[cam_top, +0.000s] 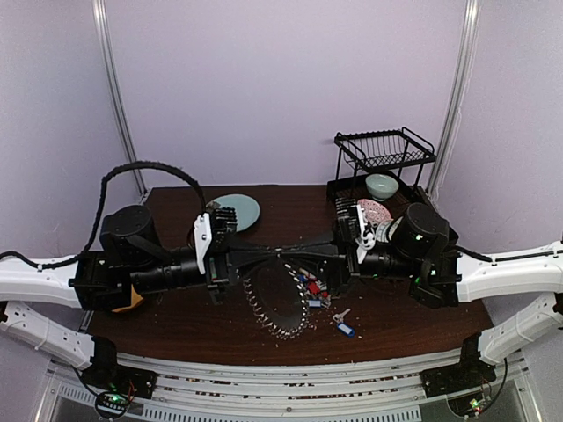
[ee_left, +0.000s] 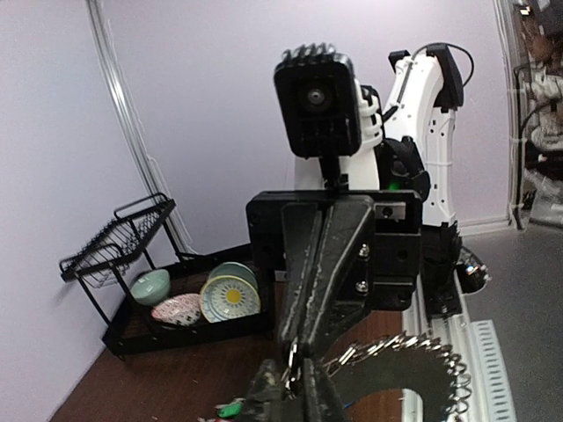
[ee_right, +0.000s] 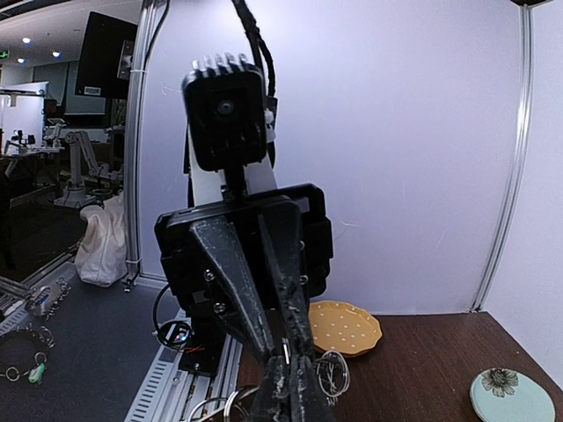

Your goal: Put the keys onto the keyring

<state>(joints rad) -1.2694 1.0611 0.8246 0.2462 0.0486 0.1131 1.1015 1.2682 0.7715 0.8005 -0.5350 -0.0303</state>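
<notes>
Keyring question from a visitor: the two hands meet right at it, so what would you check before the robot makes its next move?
1. Left hand shut: ok.
2. Right hand shut: ok.
3. Keyring raised at the edge where both hands meet: ok.
4. Which hand pinches the ring's wire: cannot tell.
5. A key held ready to thread on: cannot tell.
6. All keys on the ring: not ok, a blue-tagged key lies loose on the table.
</notes>
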